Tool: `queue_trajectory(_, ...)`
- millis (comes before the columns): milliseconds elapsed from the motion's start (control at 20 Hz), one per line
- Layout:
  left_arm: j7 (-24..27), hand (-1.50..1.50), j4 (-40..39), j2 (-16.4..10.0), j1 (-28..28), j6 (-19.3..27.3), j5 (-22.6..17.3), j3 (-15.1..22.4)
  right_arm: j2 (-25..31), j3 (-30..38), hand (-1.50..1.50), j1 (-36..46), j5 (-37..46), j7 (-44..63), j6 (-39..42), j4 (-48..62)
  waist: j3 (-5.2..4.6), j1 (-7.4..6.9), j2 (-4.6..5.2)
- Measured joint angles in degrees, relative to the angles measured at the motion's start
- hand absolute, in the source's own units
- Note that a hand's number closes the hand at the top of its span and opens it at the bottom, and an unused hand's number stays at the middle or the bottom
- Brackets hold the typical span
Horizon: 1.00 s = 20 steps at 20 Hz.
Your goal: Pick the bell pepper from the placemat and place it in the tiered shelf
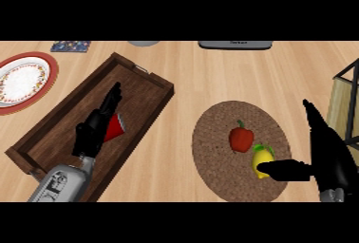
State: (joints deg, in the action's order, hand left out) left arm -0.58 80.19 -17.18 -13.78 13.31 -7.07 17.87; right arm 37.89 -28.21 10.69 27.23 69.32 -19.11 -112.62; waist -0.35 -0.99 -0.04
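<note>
The red bell pepper [242, 138] sits upright on the round woven placemat [223, 110], near the mat's middle, with its green stem pointing toward the far side of the counter. A yellow lemon [262, 158] lies just beside it, on the nearer, right side, and the two seem to touch.

The robot's right hand [328, 154] hangs over the placemat's right edge. Its fingers [310, 113] are stretched out straight, pointing away from the robot, and its thumb [284, 170] sticks out to the left so that its tip overlaps the near end of the lemon. It grasps nothing, and the pepper is apart from it.

At the view's right edge, part of the tiered shelf [345, 107] shows, with a dark frame and a pale wooden panel.

The left hand [95, 128] rests over a long wooden tray [140, 95] that lies slantwise on the counter, with its fingers straight and released. A red object [116, 127] lies in the tray, partly hidden by this hand.

A red-rimmed plate [24, 78] stands at the far left, well apart from the placemat.
</note>
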Motion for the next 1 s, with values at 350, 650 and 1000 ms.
queue_trajectory(350,-0.80,0.00,0.96,-0.63,0.42,-0.73,0.10,-1.02,-7.90,-0.32,-1.50,6.23,5.68,2.43,5.66,2.93,0.10,0.47,-0.15)
queue_trajectory(650,-0.42,0.00,1.23,-0.68,1.47,-1.18,0.20,-1.68,-15.07,0.80,-1.50,8.60,11.91,2.48,9.02,6.78,0.13,0.79,-0.20)
queue_trajectory(1000,0.78,0.00,-0.29,0.42,1.08,-1.26,0.85,-2.28,-23.01,3.09,-1.50,11.13,17.30,2.24,12.90,11.34,0.21,1.03,-0.09)
